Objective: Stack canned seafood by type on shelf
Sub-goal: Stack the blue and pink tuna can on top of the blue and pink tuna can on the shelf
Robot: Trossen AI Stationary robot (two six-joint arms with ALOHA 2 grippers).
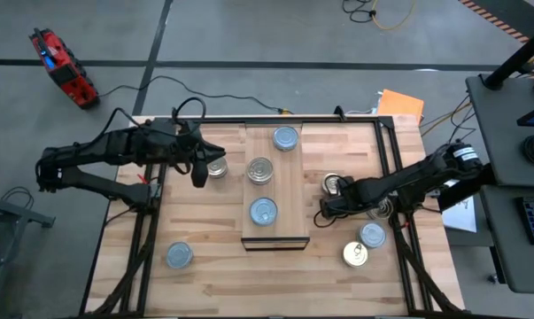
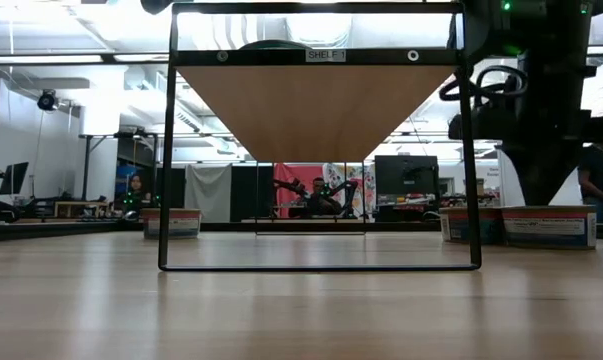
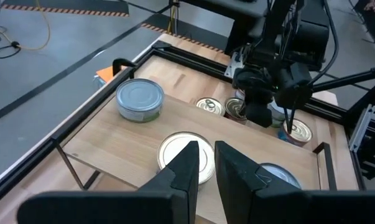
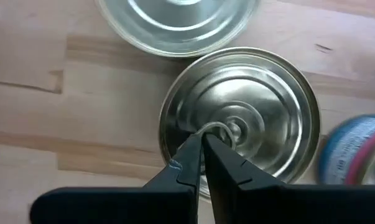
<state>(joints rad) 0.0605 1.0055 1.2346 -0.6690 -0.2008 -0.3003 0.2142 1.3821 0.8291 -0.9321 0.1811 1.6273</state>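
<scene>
Right gripper point(image 4: 203, 146), its fingers pinched together with the tips on the pull ring of a silver ringed tin point(image 4: 240, 121), presses down on the lid; whether the ring is actually caught between the tips is hard to make out. Just beyond that tin, a second silver-topped tin point(image 4: 178, 22) is cut off by the frame edge, and to one side a blurred blue-labelled tin point(image 4: 355, 152) shows only in part. From above, the right gripper point(image 1: 324, 211) sits just beside the shelf point(image 1: 289, 190), over the cluster of tins on the table; the arm hides most of that cluster, and two more tins, one pale-topped point(image 1: 371, 234) and one gold-topped point(image 1: 355, 255), lie near it toward the table's front.

Across the shelf, the left gripper point(image 3: 203, 158) hangs nearly closed and holds nothing, pointing toward a ringed tin point(image 3: 186, 163) on the plank. Three tins stand in a row on the shelf: a pale blue-grey one at the far end point(image 1: 285, 138), the ringed one mid-plank point(image 1: 260, 170), another pale one near the front point(image 1: 263, 211). A further tin point(image 1: 217, 167) is half hidden under the left gripper, and a lone pale tin point(image 1: 179, 256) sits well apart on the table.
</scene>
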